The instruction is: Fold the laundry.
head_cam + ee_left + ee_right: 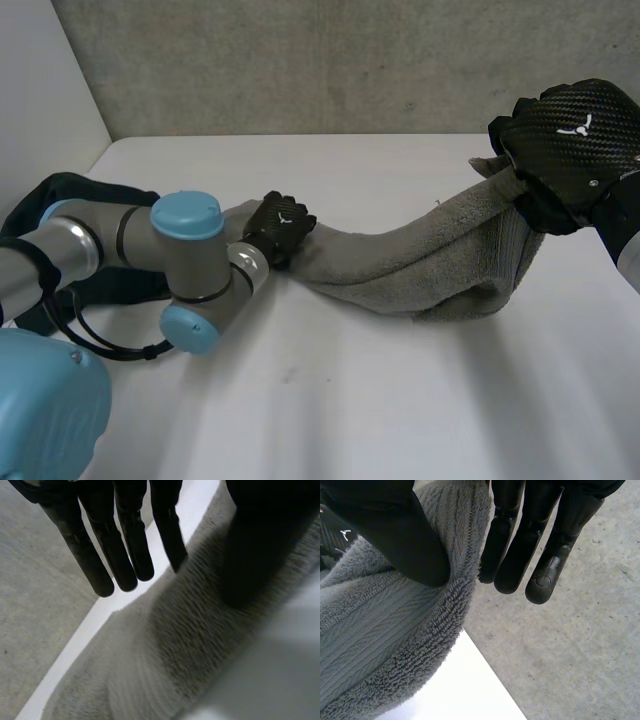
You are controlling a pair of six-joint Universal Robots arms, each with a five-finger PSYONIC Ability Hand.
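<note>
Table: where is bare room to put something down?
Free: the table in front of the towel, beside the left arm, and the strip between towel and wall. Crowded: along the towel, left hand to right hand.

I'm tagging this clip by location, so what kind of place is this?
Probably a robotics lab or test bench, not a home: a white table, a plain concrete wall behind it, and the robot's left hand part open over a grey towel and right hand gripping it at one end.
</note>
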